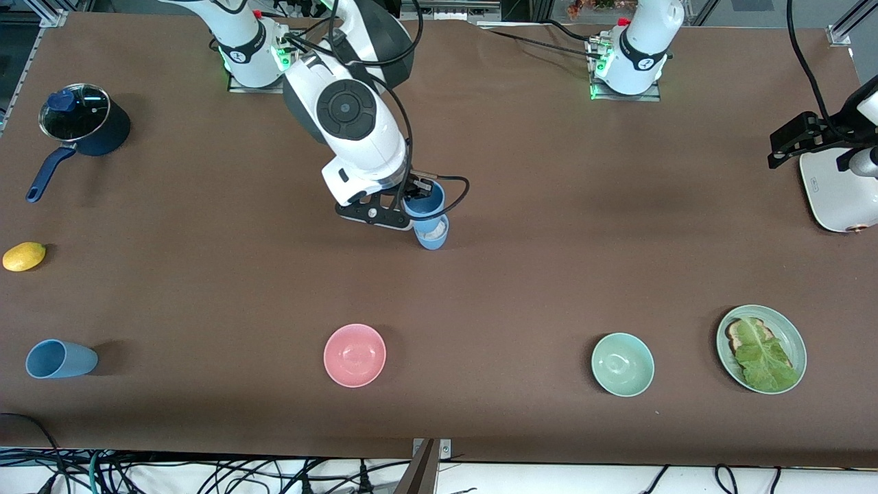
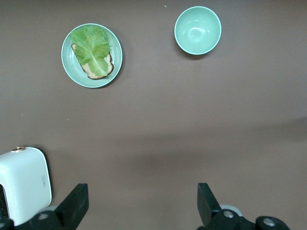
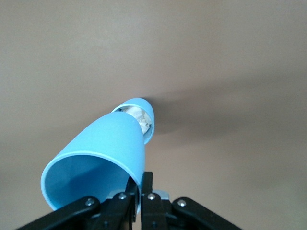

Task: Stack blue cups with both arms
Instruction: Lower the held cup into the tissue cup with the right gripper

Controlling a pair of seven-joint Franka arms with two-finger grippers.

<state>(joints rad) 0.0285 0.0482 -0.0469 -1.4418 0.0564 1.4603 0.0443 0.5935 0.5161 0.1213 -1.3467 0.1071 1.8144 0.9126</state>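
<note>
- Dark blue saucepan [image 1: 82, 123] with glass lid: at the right arm's end of the table, far from the front camera.
- Lemon [image 1: 24, 256]: same end, nearer the camera than the saucepan.
- Lying blue cup [image 1: 60, 359]: on its side near the camera edge, same end, well apart from both grippers; the right arm's base is much closer to it than the left's.
- Pink bowl [image 1: 354, 355]: upright, empty, nearer the camera than the cup pair; not in the way.
- Right gripper [image 1: 405, 206]: mid-table, jaws clamped tight on the rim wall of the held blue cup [image 3: 96, 153].
- Held blue cup: tilted, mouth toward the wrist, base pointing down at the standing blue cup [image 1: 432, 233]; base at that cup's mouth, off-centre, not seated; contact unclear.
- Standing blue cup: upright on the table, directly under the held one, with crumpled white material [image 3: 140, 117] inside; judged likely to stop a full nesting. Long axis of the held cup needs righting over it first.
- Mint-green bowl [image 1: 622, 364]: near the camera, toward the left arm's end.
- Green plate [image 1: 796, 343] with bread and lettuce: beside that bowl, further toward that end.
- Left gripper [image 1: 789, 144]: waiting, jaws fully spread, empty, over bare table beside the white appliance [image 1: 837, 199].
</note>
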